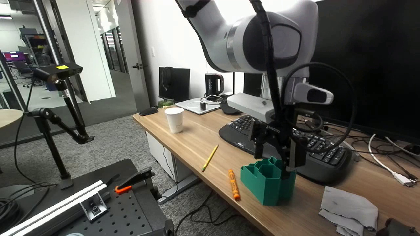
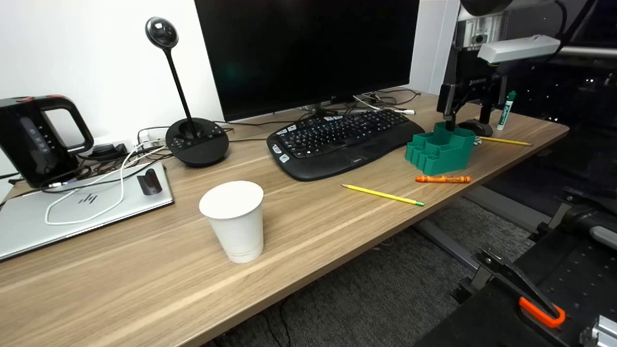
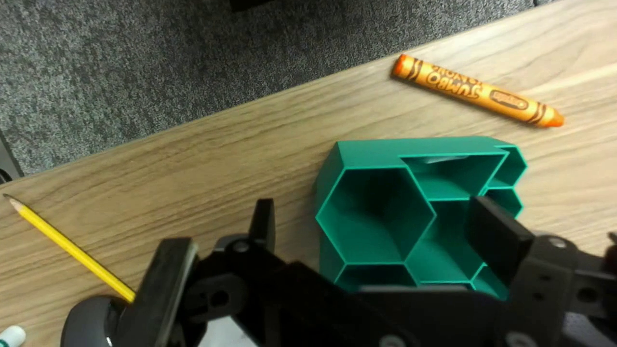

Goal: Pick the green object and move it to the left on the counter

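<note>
Step (judged): lining up grasp. Green holder [image 3: 419, 226] on desk [image 3: 231, 149]; crayon [image 3: 477, 91] apart at its 1 o'clock in wrist view. Gripper [image 3: 370, 207] spread, nothing pinched: one finger [image 3: 262, 221] outside holder at 9 o'clock, another overlapping it near 3 o'clock (inside or above, cannot tell). Best: check finger clearance, lower straight, close gently, lift level, mind crayon during move.

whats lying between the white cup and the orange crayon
A yellow pencil lies on the counter between the white cup and the orange crayon; both exterior views show it.
</note>
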